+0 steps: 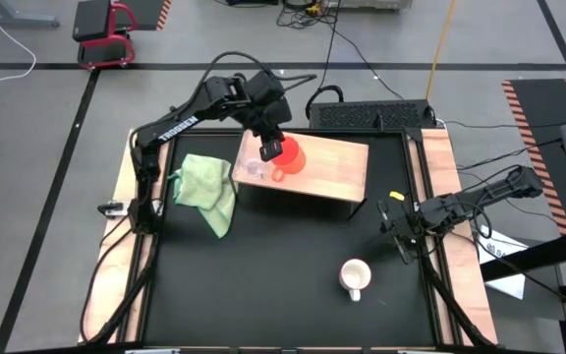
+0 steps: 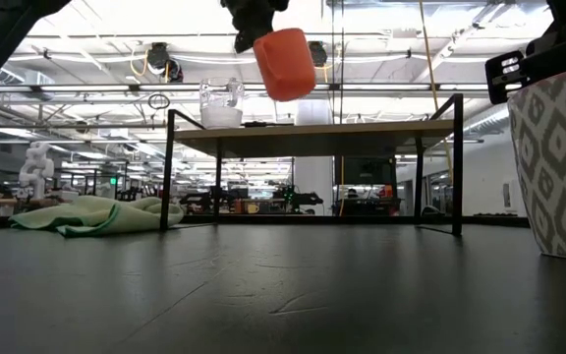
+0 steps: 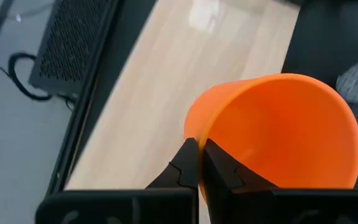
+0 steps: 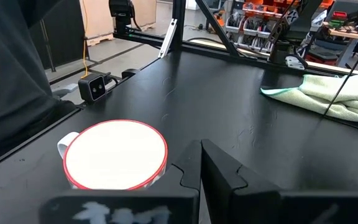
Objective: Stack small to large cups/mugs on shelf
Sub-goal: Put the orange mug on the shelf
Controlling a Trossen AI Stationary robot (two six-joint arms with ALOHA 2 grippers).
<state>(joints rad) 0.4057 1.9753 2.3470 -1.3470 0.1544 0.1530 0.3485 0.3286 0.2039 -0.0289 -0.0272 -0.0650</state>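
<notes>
A black tabletop (image 1: 263, 285) carries a light-brown wooden shelf (image 1: 337, 162) raised on a dark frame at its far side. The left gripper (image 1: 270, 147) hangs above the left part of the shelf, its fingers clamped on the rim of the orange mug (image 1: 290, 157). In the low view the mug is tilted and clear of the board — lifted in the air. The small clear glass cup (image 1: 254, 168) stands upright on the shelf's left end, just beside the mug. A light green cloth (image 1: 207, 187) lies crumpled on the tabletop to the left of the shelf. The white mug (image 1: 355, 277) sits upright on the near right of the tabletop. The right gripper (image 1: 401, 228) waits at the table's right edge, just beyond the white mug — its fingers together and holding nothing.
</notes>
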